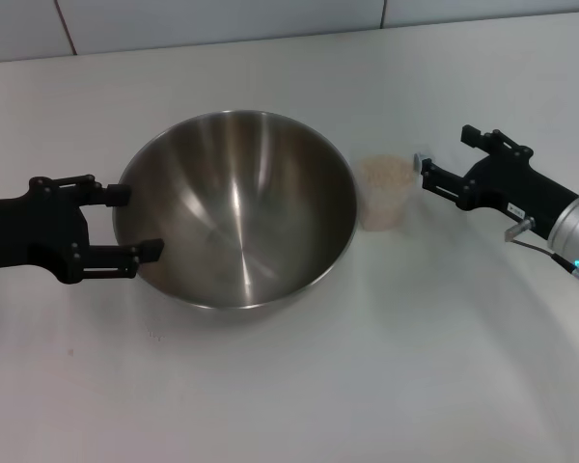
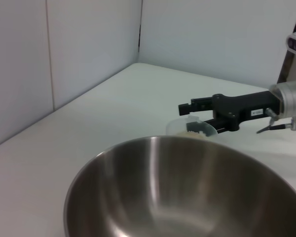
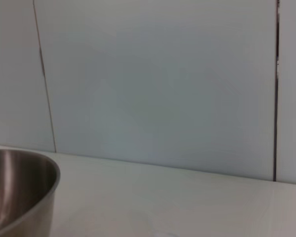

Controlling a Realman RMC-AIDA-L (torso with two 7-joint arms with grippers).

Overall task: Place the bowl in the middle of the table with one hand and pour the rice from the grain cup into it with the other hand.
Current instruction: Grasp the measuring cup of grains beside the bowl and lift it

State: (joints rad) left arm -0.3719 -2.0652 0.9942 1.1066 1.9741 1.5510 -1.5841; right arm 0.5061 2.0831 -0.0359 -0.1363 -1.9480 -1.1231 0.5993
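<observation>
A: We begin at the left end effector (image 1: 125,222); its two black fingers stand wide apart at the left rim of the bowl (image 1: 236,207), one finger near the rim's upper left edge, the other reaching over the rim at the lower left; we cannot tell whether either finger touches the steel, and nothing is pinched between them.

B: We agree; and the right end effector (image 1: 444,162) reaches in from the right, fingers spread, their tips just beside the grain cup (image 1: 385,192); no strip of white desk (image 1: 367,386) shows between the nearer tip and the cup.

A: The cup stands upright, holding the rice (image 1: 385,174) nearly to its rim; it sits just beside the bowl's right edge, close enough that we cannot tell whether they touch.

B: The bowl rests flat near the middle of the desk, its inside shiny and bare; in the left wrist view its rim (image 2: 187,140) fills the foreground, with the cup (image 2: 192,128) and the right end effector (image 2: 193,115) just beyond.

A: Open desk lies wide in front of the bowl and behind it, up to the wall (image 1: 222,19) at the desk's far edge.
</observation>
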